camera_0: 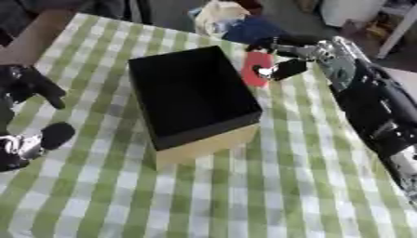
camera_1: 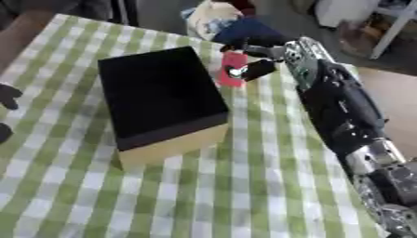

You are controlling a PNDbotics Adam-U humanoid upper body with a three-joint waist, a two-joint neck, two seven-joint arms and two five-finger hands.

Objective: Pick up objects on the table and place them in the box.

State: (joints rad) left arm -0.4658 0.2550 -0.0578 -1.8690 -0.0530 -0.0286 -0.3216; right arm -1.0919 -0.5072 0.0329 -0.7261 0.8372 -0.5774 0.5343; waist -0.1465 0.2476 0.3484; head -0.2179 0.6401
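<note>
A box (camera_0: 191,97) with a black inside and tan outer walls stands open on the green-and-white checked table (camera_0: 269,186). My right hand (camera_0: 285,58) reaches in from the right, its fingers open at a flat red object (camera_0: 255,67) just beyond the box's far right edge. My left hand (camera_0: 29,111) rests at the left edge of the left eye view, fingers relaxed and holding nothing. I cannot see anything inside the box.
Bare brown wood shows along the table's far left edge. Beyond the far edge sit a pale bundle and something dark blue (camera_0: 244,28). White furniture stands at the upper right.
</note>
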